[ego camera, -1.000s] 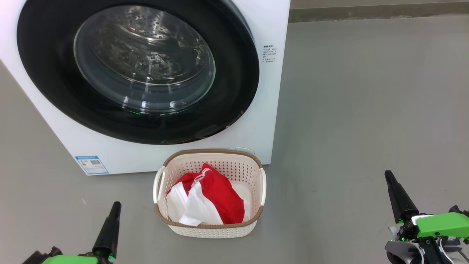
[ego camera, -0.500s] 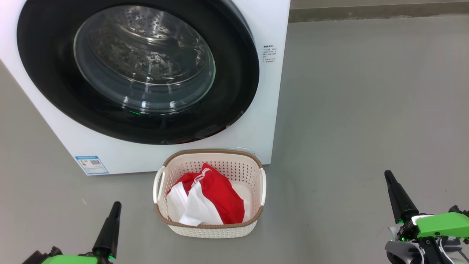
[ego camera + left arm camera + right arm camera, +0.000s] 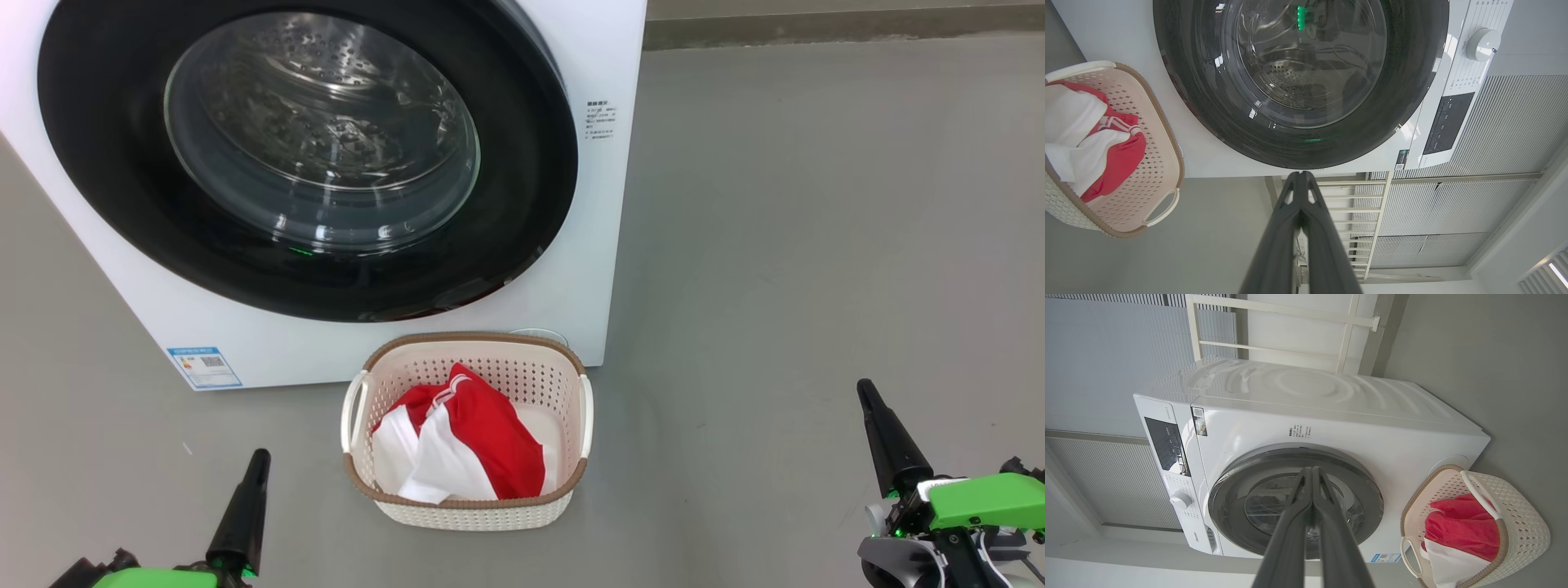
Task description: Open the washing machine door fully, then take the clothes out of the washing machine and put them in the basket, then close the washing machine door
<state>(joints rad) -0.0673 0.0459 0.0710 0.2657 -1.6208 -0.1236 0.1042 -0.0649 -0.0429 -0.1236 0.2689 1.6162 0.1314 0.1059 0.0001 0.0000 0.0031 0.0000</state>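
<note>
Clothes [image 3: 490,433] lie in the basket [image 3: 490,514], lower centre; door [image 3: 106,163] sits shut; left hand [image 3: 258,457], right hand [image 3: 864,389] pressed together, empty.

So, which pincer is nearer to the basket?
Left. The left pincer points up just off the left side of the basket; the right pincer sits much farther out on the other side.

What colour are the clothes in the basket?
The clothes are bright red and white, clearest in the head view.
</note>
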